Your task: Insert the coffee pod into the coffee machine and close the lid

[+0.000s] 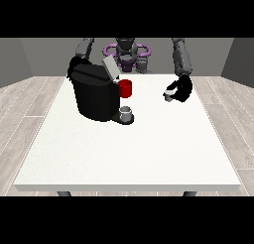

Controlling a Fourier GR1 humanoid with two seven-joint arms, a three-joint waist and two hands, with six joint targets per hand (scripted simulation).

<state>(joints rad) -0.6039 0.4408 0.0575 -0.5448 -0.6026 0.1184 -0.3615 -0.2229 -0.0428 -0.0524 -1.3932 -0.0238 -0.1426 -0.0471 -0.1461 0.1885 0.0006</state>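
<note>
Behind the coffee machine (94, 94), one hand (74, 64) mostly hidden.

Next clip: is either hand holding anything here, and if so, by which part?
The hand at the view's right has its fingers curled round a small pale object, likely the coffee pod; the part gripped cannot be told. The other hand is hidden behind the coffee machine.

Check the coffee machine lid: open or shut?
Open: the lid is tilted up above the coffee machine, its grey underside showing.

A red pod holder and grey cup (127, 110) sit near each other on the coffee machine.
</note>
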